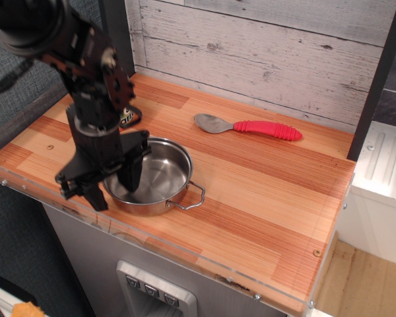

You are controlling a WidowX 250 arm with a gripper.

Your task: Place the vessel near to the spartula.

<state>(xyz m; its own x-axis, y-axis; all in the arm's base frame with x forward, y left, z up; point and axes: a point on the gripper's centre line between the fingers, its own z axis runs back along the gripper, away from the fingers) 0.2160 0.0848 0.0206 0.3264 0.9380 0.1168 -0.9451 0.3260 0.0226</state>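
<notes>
words: none to read | numbers: none | signs: none | small can (127,117) behind the arm: colored print, too blurry and hidden to read

Single raised view, front-right of the counter (264,198), angled down toward the plank wall (264,53)

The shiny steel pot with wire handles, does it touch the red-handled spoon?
No, the shiny steel pot stands apart from the red-handled spoon, with bare wood between them.
</notes>
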